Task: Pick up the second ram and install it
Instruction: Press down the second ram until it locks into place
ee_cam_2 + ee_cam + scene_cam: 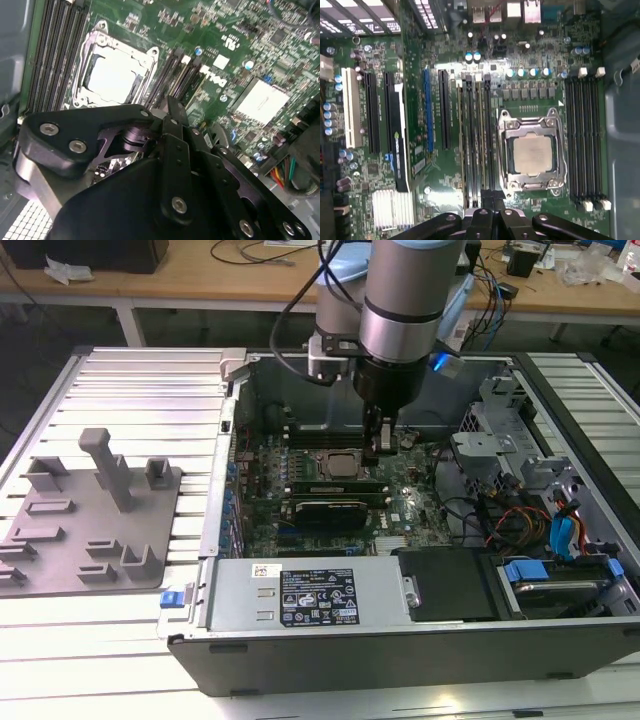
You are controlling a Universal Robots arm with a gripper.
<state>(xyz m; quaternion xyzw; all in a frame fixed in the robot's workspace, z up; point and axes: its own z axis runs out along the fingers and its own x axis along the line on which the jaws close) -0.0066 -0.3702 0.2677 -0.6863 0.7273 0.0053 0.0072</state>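
Nearest the lens: black links and bolts of my hand (171,102), seen in both wrist views, tapering to the tips above the motherboard (445,190).
Hand state: closed fully, the two fingers (485,202) drawn together with no gap between them. I judge them to be holding nothing.
Second ram: not in my hand; only my empty fingers hang below my wrist in the exterior view.
Where my fingertips are: inside the open computer case (215,540), just above the long memory slots (477,145) that run beside the processor socket (532,152). Whether they touch a slot I cannot tell.
How the ram handles: light, stiff and thin, but fragile. The chips and the contact edge should not be pinched or scraped, and a twist could crack it.
Where to hold: by the flat faces near the top edge, centred along its length, so that it stays upright.
Off to the side: a grey holder tray (60,530) lies on the slatted worktop (130,390), well apart from the case, toward the exterior view's left.
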